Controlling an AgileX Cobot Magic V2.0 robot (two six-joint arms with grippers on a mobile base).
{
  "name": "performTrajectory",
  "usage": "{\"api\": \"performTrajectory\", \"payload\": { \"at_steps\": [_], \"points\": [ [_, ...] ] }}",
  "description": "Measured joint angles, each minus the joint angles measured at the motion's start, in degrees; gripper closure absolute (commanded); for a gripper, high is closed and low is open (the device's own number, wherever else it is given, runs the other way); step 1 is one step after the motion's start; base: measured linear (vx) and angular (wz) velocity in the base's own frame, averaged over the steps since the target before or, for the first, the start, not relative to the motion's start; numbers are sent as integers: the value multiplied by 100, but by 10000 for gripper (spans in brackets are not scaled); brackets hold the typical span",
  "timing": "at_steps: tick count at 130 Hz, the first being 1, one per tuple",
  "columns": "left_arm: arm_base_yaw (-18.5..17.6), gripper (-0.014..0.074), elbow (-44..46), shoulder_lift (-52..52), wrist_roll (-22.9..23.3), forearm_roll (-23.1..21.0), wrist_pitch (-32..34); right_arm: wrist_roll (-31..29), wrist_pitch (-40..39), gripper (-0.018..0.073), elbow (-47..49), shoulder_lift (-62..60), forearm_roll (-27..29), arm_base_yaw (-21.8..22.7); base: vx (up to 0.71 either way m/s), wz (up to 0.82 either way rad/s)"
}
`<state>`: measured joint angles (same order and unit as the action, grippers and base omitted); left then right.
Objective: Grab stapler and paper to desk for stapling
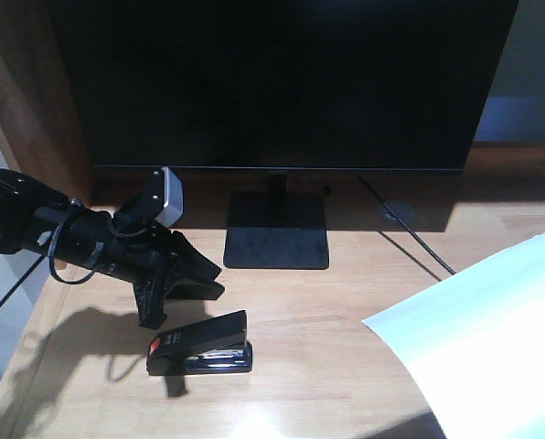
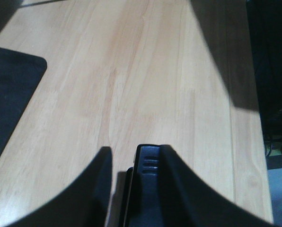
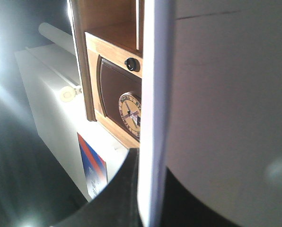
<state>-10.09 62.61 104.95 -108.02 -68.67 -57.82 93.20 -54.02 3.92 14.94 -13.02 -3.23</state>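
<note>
The black stapler (image 1: 199, 346), with its orange-red patch at the left end, lies on the light wood desk (image 1: 327, 366). My left gripper (image 1: 186, 293) hovers just behind and above it, open. In the left wrist view the stapler (image 2: 148, 175) sits between the fingers, against the right finger (image 2: 188, 189), with a gap to the left one. My left gripper (image 2: 131, 158) has spread jaws. A large white paper (image 1: 483, 338) hangs over the desk's right front. My right gripper (image 3: 150, 165) is shut on the paper (image 3: 153, 94), seen edge-on.
A dark monitor (image 1: 282, 82) stands at the back of the desk on a black stand base (image 1: 277, 233), (image 2: 8, 94). A cable (image 1: 410, 233) runs behind it. The right wrist view shows a wooden cabinet (image 3: 110, 56) and a white box (image 3: 60, 123).
</note>
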Motion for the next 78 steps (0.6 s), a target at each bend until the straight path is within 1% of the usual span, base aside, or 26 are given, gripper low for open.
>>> {"api": "performTrajectory", "payload": {
  "at_steps": [13, 14, 34, 59, 78],
  "points": [
    [0, 587, 0, -53, 0, 9, -90, 0, 0, 566, 0, 0, 0, 0, 0, 0],
    [0, 606, 0, -53, 0, 9, -116, 0, 0, 566, 0, 0, 0, 0, 0, 0],
    [0, 604, 0, -53, 2, 29, -258, 0, 0, 566, 0, 0, 0, 0, 0, 0],
    [-11, 604, 0, -53, 2, 34, -277, 0, 0, 566, 0, 0, 0, 0, 0, 0],
    [-123, 604, 0, -40, 2, 35, -221, 0, 0, 566, 0, 0, 0, 0, 0, 0]
  ]
}}
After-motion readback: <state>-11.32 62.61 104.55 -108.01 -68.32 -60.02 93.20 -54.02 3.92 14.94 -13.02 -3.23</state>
